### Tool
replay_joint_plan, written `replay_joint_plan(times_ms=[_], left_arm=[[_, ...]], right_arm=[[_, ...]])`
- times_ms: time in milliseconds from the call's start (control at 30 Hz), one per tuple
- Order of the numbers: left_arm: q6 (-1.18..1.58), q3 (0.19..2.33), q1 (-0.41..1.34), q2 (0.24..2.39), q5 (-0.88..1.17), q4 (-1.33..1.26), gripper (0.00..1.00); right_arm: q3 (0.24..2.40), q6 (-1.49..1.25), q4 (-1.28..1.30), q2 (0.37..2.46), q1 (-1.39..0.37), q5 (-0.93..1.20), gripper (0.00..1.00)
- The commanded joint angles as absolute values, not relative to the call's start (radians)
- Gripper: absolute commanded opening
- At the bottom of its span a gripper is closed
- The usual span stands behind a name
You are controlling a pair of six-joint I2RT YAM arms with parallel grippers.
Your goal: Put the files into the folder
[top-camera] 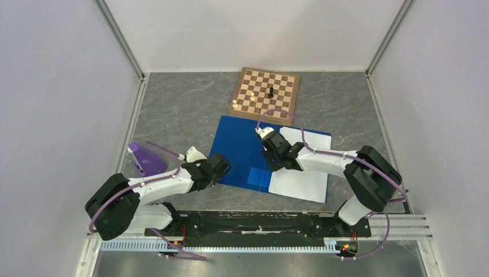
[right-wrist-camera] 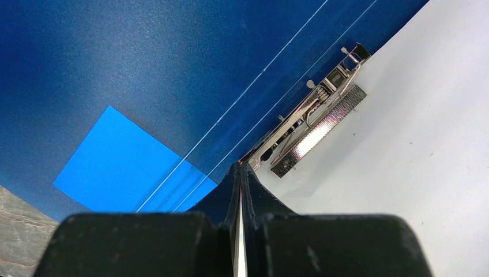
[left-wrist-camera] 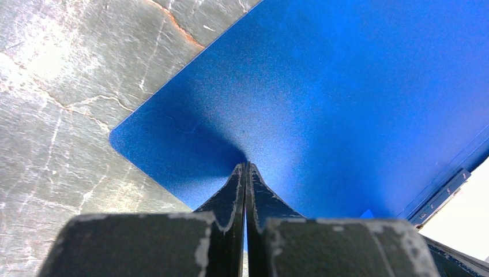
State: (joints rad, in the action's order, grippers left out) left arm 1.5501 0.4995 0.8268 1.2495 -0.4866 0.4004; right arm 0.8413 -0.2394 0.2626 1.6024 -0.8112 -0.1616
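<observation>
Found thin glossy blue plastic folder [top-camera: 239, 147] open on grey bench [top-camera: 184, 109], loose white paper sheets [top-camera: 303, 184] on its right half. Saw left end effector [left-wrist-camera: 246, 170] shut over left cover, right end effector [right-wrist-camera: 240, 170] shut at near end of metal spine clip [right-wrist-camera: 311, 118]. Judged seating step in hand; next called for release, then folding cover rightward.

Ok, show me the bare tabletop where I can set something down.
Bare table lies between the chessboard and the left wall, and again between it and the right wall. A narrow strip runs along the folder's near edge. Crowded: the middle, with folder, files, left gripper and right gripper; a purple object sits near left.
</observation>
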Motion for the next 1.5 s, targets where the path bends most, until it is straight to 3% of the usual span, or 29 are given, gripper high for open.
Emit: replay_joint_plan(times_ms=[0, 1267, 1467], left_arm=[[1.536, 0.474, 0.831, 1.294, -0.517, 0.541, 0.02], [1.516, 0.487, 0.833, 1.294, -0.523, 0.549, 0.02], [1.512, 0.492, 0.833, 1.288, -0.529, 0.557, 0.02]], right_arm=[[0.827, -0.24, 0.324, 1.667, -0.795, -0.147, 0.0], [0.942, -0.257, 0.387, 1.608, -0.794, -0.208, 0.0], [0.972, -0.268, 0.394, 1.584, -0.79, -0.236, 0.11]])
